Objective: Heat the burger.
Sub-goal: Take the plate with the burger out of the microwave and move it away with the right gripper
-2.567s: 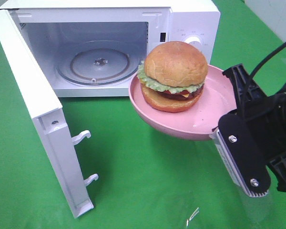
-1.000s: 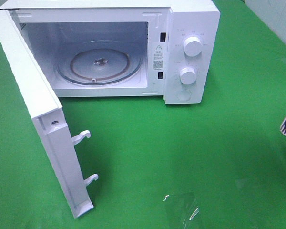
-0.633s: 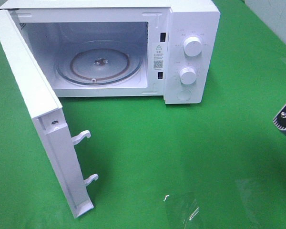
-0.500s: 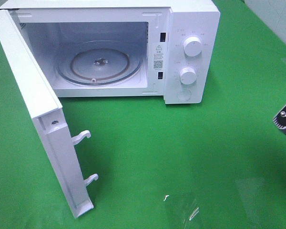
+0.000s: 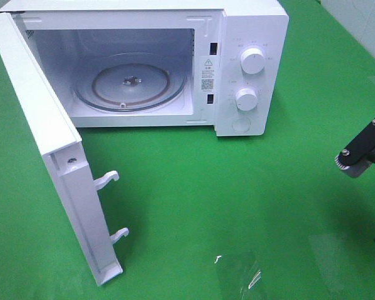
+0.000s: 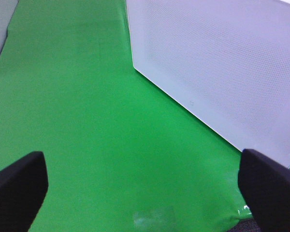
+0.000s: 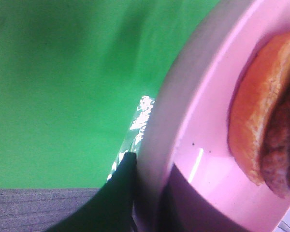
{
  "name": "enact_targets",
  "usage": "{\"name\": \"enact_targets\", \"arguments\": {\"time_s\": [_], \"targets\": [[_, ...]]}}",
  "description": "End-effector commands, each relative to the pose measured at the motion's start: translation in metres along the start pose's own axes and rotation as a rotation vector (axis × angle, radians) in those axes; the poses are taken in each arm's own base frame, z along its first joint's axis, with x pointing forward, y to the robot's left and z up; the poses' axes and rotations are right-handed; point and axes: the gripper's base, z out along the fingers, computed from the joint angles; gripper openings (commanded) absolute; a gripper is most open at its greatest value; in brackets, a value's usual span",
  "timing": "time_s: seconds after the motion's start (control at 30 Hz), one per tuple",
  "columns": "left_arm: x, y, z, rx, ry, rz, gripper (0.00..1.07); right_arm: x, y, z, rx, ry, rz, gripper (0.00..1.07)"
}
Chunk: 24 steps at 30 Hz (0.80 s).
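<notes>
The burger [image 7: 253,121] lies on a pink plate [image 7: 198,111]; both show only in the right wrist view, with the bun edge and dark patty visible. My right gripper [image 7: 152,200] is shut on the plate's rim, above the green cloth. In the high view only a black part of my right arm [image 5: 362,149] shows at the right edge, and the burger is out of view. The white microwave [image 5: 250,37] stands open with its glass turntable [image 5: 130,81] bare. My left gripper [image 6: 142,191] is open and empty beside the door's outer face [image 6: 222,63].
The microwave door [image 5: 47,131] swings out to the front left, with two latch hooks [image 5: 109,180]. Two knobs [image 5: 252,61] sit on the right panel. A shiny clear patch [image 5: 237,275] lies on the green cloth. A grey edge [image 7: 38,208] borders the cloth.
The plate with the burger, held in front of the microwave's right panel 2.6 s ago, left the high view to the right. The right arm has since edged back in leftward.
</notes>
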Motion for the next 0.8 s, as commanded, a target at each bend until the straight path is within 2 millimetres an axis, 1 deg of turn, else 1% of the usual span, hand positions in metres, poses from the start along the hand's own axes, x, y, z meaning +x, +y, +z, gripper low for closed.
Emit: {"name": "enact_targets", "arguments": {"time_s": [0.03,0.23,0.27,0.3,0.33,0.37,0.4,0.43,0.6,0.8], "targets": [[0.0,0.0,0.0,-0.004,-0.015,-0.003,1.0,-0.009,0.003,0.008,0.042,0.006,-0.005,0.0],[0.0,0.0,0.0,-0.004,-0.015,-0.003,1.0,-0.015,0.013,0.019,0.033,0.025,-0.003,0.0],[0.0,0.0,0.0,-0.004,-0.015,-0.003,1.0,-0.017,0.017,0.024,0.025,0.037,0.002,0.0],[0.0,0.0,0.0,-0.004,-0.015,-0.003,1.0,-0.017,0.017,0.024,0.025,0.037,0.002,0.0],[0.0,0.0,0.0,-0.004,-0.015,-0.003,1.0,-0.019,0.018,0.03,0.013,0.051,0.019,0.0],[0.0,0.0,0.0,-0.004,-0.015,-0.003,1.0,-0.019,0.018,0.03,0.013,0.051,0.019,0.0],[0.0,0.0,0.0,-0.004,-0.015,-0.003,1.0,-0.02,0.019,0.036,0.003,0.059,0.031,0.0],[0.0,0.0,0.0,-0.004,-0.015,-0.003,1.0,-0.02,0.019,0.036,0.003,0.059,0.031,0.0],[0.0,0.0,0.0,-0.004,-0.015,-0.003,1.0,-0.023,0.017,0.05,-0.019,0.076,0.07,0.0],[0.0,0.0,0.0,-0.004,-0.015,-0.003,1.0,-0.025,0.015,0.057,-0.028,0.07,0.086,0.01]]}}
